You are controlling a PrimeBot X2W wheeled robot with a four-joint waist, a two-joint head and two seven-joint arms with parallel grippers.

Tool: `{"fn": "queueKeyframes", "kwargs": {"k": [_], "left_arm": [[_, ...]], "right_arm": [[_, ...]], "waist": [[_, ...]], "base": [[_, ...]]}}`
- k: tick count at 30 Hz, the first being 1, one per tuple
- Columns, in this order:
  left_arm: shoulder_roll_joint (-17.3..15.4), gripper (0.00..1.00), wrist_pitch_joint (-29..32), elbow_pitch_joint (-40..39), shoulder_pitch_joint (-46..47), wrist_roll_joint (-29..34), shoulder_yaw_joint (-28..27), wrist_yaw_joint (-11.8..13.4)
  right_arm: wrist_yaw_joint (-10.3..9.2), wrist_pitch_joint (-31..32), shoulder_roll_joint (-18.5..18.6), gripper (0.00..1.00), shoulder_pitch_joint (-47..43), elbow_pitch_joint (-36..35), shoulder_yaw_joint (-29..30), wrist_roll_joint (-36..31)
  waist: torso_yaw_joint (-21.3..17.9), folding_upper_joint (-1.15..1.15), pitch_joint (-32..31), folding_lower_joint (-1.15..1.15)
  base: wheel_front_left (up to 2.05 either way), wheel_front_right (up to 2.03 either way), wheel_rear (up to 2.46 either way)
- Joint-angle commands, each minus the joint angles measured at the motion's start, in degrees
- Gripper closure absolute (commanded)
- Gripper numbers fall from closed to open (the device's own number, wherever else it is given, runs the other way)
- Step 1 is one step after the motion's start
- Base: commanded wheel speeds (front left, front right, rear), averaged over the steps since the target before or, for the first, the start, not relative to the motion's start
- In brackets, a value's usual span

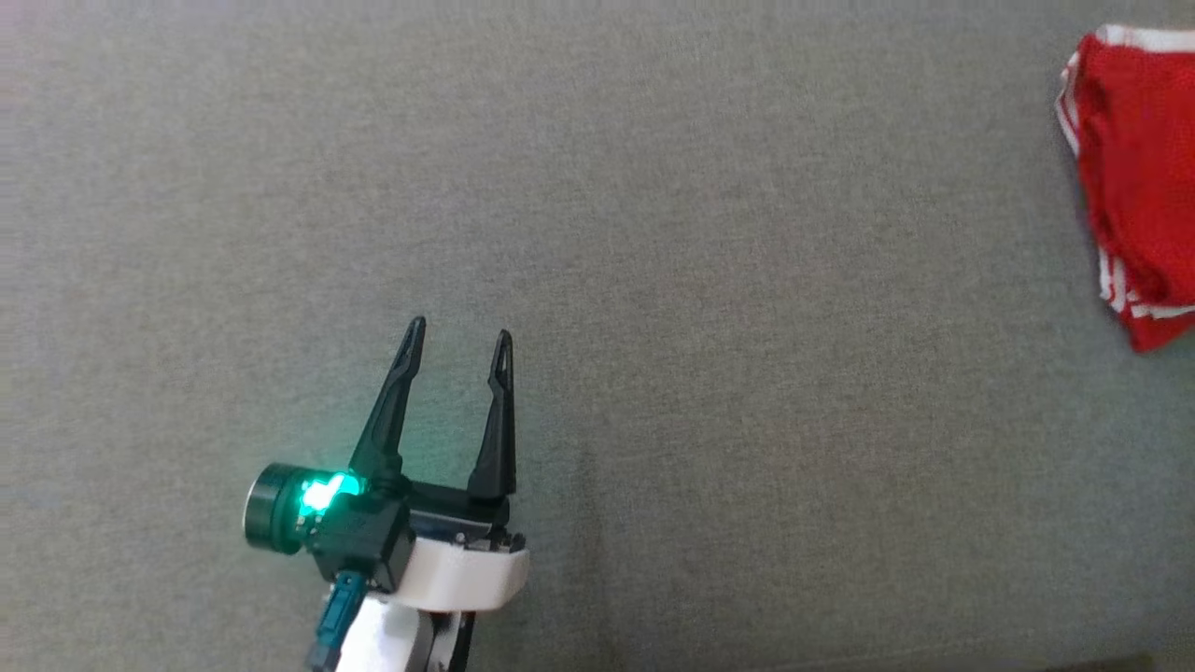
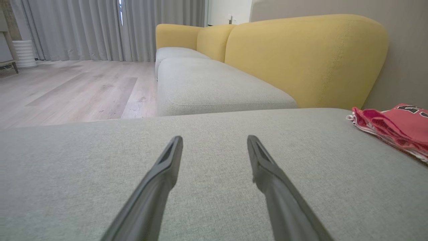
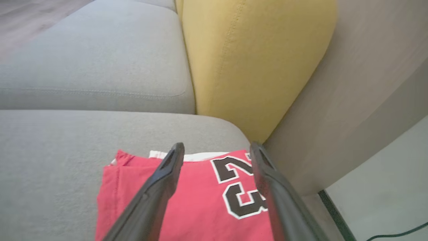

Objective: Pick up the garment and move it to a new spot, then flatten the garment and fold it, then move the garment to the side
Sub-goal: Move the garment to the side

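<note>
The garment is a red jersey with white trim, lying folded at the far right edge of the grey cushion. The right wrist view looks down on the garment, showing black numbers on it. My right gripper hangs open just above the jersey, fingers spread, nothing between them. My left gripper stands open over bare cushion at the lower left, far from the jersey. In the left wrist view the garment lies off to the right of the left gripper.
A yellow sofa backrest and a beige wall panel rise just beyond the jersey. More grey seat cushions stretch ahead, with wooden floor and curtains to the left. A cable lies on the floor.
</note>
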State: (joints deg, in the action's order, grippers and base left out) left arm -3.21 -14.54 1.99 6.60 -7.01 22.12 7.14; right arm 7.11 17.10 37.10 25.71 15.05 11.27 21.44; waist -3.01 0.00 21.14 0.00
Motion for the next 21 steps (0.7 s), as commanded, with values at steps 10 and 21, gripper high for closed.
{"fn": "queueKeyframes", "kwargs": {"k": [10,21], "left_arm": [[0.3,0.00,-0.5,-3.4,-3.9,-8.0,-2.5,2.5],[0.2,0.00,-0.5,-2.8,-10.2,-9.8,-4.3,1.4]], "right_arm": [[0.37,-6.3,-14.1,0.00,-14.9,-8.7,-8.0,-2.4],[0.37,-29.0,-24.9,0.00,-26.6,-3.8,-18.8,-1.6]], "waist": [[3.6,0.00,-13.3,0.00],[6.4,0.00,-23.5,0.00]], "base": [[0.00,0.00,0.00],[0.00,0.00,0.00]]}}
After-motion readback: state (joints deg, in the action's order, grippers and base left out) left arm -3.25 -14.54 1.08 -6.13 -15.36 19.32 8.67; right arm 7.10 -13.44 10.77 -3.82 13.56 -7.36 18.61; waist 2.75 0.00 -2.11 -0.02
